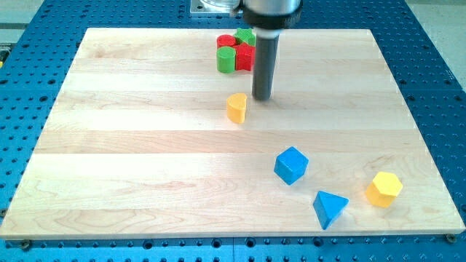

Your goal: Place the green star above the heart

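Observation:
A yellow heart (237, 108) lies on the wooden board (145, 145) a little above its middle. My tip (262, 97) rests just to the heart's upper right, a small gap away. A tight cluster sits at the view's top centre. In it a green block (245, 36), which seems to be the star, is partly hidden behind the rod. Beside it are a red block (226, 41), a green cylinder-like block (227, 60) and another red block (245, 58). The cluster lies above the heart, well apart from it.
A blue cube (291, 165) lies right of centre. A blue triangle (330, 208) and a yellow hexagon (384, 189) lie near the bottom right. A blue perforated table (437, 87) surrounds the board.

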Robot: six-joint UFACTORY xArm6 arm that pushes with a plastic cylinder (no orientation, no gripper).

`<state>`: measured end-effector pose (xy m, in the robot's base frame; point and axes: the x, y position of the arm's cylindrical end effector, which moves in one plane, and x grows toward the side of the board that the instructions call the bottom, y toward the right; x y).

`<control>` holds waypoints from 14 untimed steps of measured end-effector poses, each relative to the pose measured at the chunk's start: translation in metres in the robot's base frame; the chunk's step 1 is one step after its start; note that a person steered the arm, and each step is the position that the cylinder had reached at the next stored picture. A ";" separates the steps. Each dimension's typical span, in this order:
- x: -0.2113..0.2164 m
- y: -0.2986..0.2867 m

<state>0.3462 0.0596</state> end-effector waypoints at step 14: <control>-0.060 -0.144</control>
<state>0.2861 -0.0848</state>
